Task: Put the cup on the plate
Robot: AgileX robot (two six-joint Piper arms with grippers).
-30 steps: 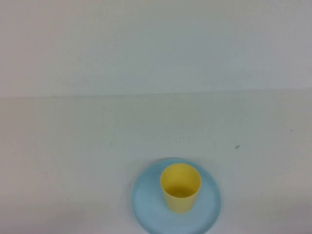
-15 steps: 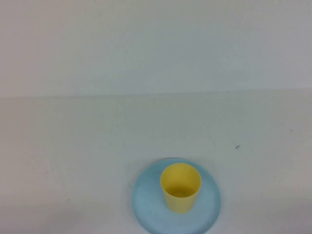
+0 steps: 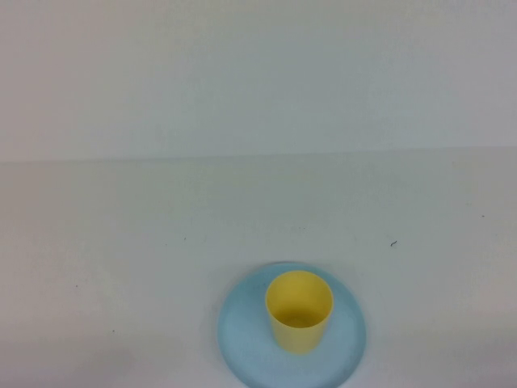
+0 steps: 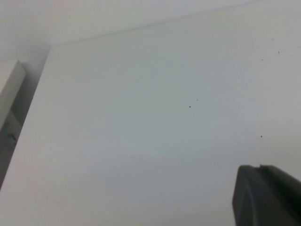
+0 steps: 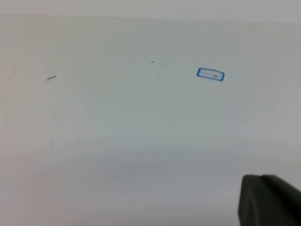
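The yellow cup (image 3: 299, 311) stands upright on the light blue plate (image 3: 242, 331) at the near middle of the table in the high view, mouth up and empty. Neither arm shows in the high view. In the left wrist view my left gripper (image 4: 256, 168) is shut, its dark tips pressed together above bare white table. In the right wrist view my right gripper (image 5: 259, 178) is likewise shut with nothing between its tips. Neither wrist view shows the cup or the plate.
The white table (image 3: 161, 242) meets a white wall along its far edge. A small blue rectangle mark (image 5: 210, 74) lies on the table in the right wrist view. A table edge and a white block (image 4: 9, 87) show in the left wrist view.
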